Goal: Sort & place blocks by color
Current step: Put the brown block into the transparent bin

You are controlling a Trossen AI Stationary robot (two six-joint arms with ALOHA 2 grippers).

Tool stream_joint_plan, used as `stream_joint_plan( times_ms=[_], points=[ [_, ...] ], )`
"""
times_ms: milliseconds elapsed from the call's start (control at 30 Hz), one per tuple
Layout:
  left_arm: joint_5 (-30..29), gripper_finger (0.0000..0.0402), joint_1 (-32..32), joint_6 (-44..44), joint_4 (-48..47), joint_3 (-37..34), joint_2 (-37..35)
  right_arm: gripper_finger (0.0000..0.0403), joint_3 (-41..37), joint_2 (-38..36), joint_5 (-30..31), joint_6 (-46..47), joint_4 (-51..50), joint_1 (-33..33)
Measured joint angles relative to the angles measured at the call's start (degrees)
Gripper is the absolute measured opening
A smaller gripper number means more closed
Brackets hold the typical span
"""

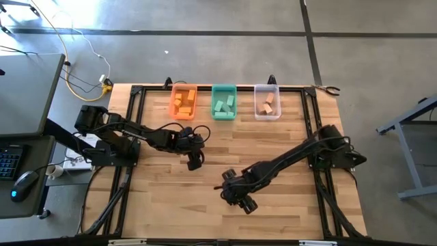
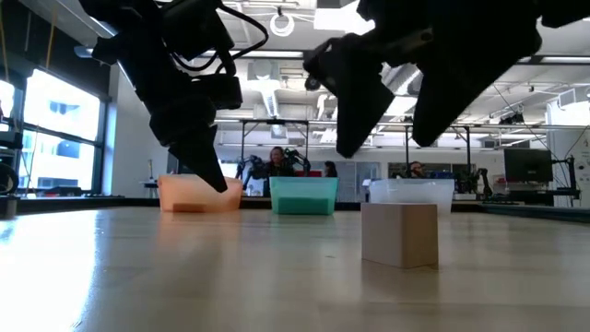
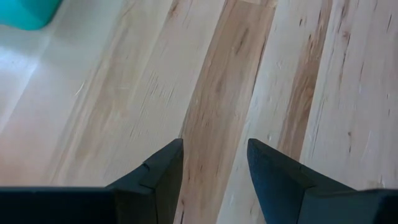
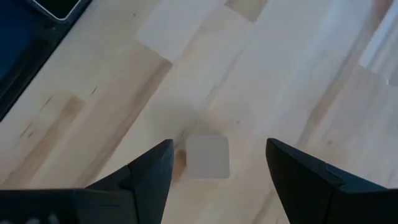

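A pale wood cube (image 2: 399, 233) (image 4: 208, 157) rests on its bottom face on the table, near the front right of centre. My right gripper (image 4: 217, 165) (image 2: 383, 143) (image 1: 243, 199) hangs open just above it, a finger to either side and clear of it. In the high view the gripper hides the cube. My left gripper (image 3: 214, 149) (image 1: 194, 162) (image 2: 210, 175) stands open over bare wood left of centre, with nothing between its fingers. At the far edge, orange blocks (image 1: 182, 102) lie in the orange bin, teal ones (image 1: 224, 104) in the green bin, pale ones (image 1: 268, 104) in the clear bin.
The three bins stand in a row along the far edge: orange (image 1: 172, 102), green (image 1: 224, 116), clear (image 1: 267, 116). A black frame (image 1: 136, 92) runs around the tabletop. Bare wood lies between the bins and both grippers.
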Motion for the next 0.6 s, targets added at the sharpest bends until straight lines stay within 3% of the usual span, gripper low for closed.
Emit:
stream_joint_plan(
  times_ms=[600],
  points=[
    [0.0,0.0163,0.0,0.1,0.0,0.0,0.0,0.0232,0.0,7.3,-2.3,0.1,2.0,0.0]
  ],
)
